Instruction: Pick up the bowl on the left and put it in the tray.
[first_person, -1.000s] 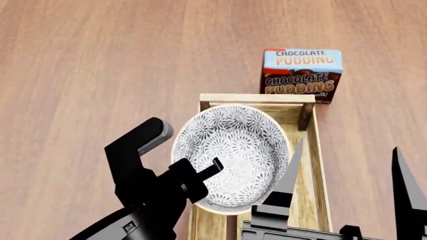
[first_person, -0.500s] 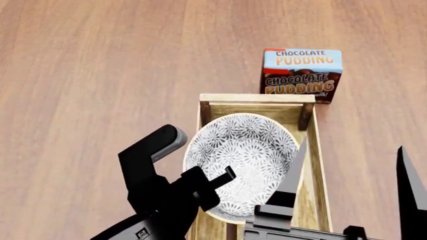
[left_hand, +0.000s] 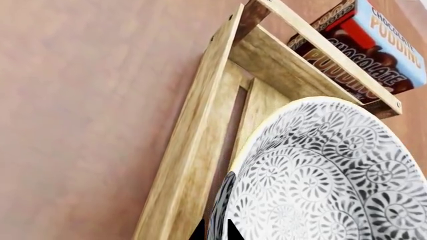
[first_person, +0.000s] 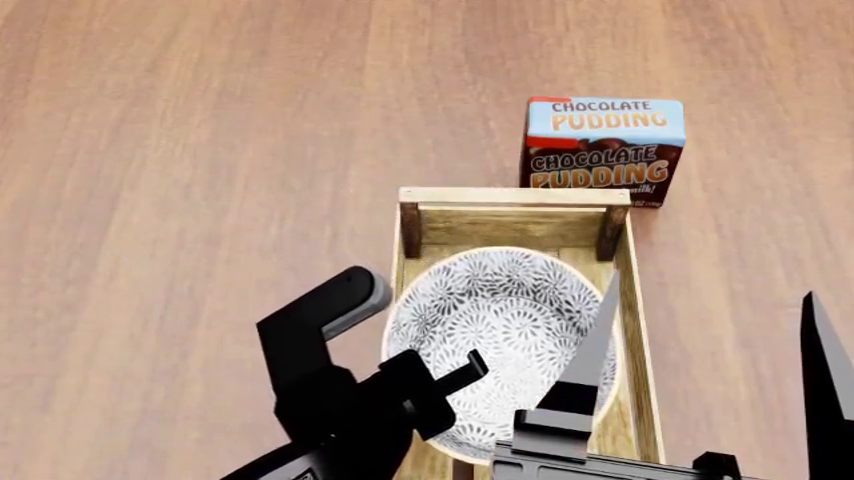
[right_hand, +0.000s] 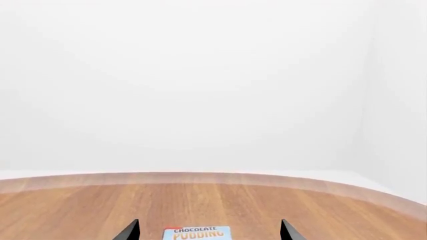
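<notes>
Low in the head view's centre, the round white grey-blue floral bowl (first_person: 503, 340), clamped by the left gripper (first_person: 424, 385), has slid rightward over the light-wood slatted tray (first_person: 514, 197); release seems next. Right gripper (first_person: 707, 375) spread, idle.

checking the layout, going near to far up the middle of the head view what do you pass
left gripper clamped on the bowl's near rim → bowl over the tray → tray's far end rail → chocolate pudding box → bare wooden table
</notes>
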